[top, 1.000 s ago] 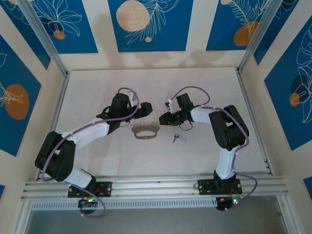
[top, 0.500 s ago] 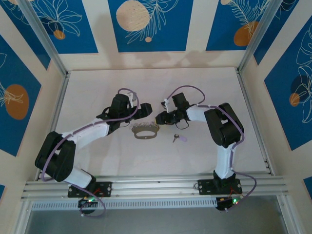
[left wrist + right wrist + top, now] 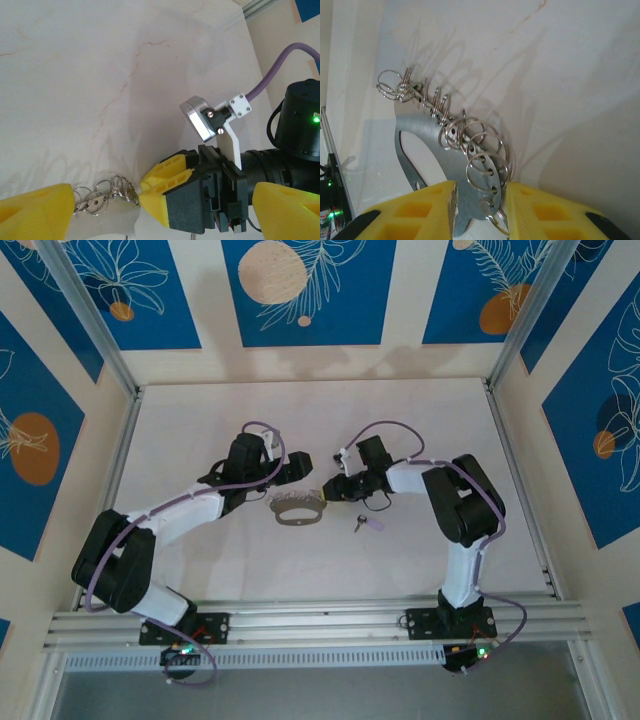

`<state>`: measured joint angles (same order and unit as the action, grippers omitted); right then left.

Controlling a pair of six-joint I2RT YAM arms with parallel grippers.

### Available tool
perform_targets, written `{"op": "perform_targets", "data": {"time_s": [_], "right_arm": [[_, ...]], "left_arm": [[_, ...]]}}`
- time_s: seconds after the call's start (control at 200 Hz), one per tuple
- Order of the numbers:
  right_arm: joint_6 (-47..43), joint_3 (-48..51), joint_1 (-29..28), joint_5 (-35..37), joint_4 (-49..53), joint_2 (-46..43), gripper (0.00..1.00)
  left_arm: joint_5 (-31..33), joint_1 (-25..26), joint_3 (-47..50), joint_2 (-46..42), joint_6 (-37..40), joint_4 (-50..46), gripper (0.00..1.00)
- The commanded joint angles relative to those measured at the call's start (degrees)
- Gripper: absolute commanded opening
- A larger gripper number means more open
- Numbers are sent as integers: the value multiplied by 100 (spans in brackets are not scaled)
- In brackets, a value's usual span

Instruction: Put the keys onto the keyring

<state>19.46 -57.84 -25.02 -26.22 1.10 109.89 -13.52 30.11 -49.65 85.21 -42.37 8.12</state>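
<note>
Silvery metal is now bracketed by the right tool (image 3: 333, 489). Over the last second it has been drawn in against the right end of the keyring (image 3: 298, 510), and its jaws have been narrowed. In the right wrist view, its yellow fingers (image 3: 432, 207) are seen on either side of the plate's end, with the split rings (image 3: 487, 167) crowded between them. Whether the plate is already firmly clamped cannot be told.

The left tool (image 3: 293, 473) has been left unmoved and spread wide high above the worktop, behind the keyring's middle, with nothing held. The keyring lies on the worktop (image 3: 200, 420). The key (image 3: 366, 523) lies untouched just to its right, nearer the arm bases.

A hold on the keyring is judged to be in progress. No key has yet been threaded, so the task is taken to be at an early stage.
</note>
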Motion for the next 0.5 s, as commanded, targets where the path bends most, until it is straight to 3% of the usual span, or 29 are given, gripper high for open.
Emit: {"op": "perform_targets", "data": {"time_s": [0.0,0.495], "right_arm": [[-12,102,-25,-171,109,-252,31],[-50,238,-35,-43,140,-283,32]], "left_arm": [[-125,-58,95,-93,-70,164,92],[-120,-58,113,-93,-78,212,92]]}}
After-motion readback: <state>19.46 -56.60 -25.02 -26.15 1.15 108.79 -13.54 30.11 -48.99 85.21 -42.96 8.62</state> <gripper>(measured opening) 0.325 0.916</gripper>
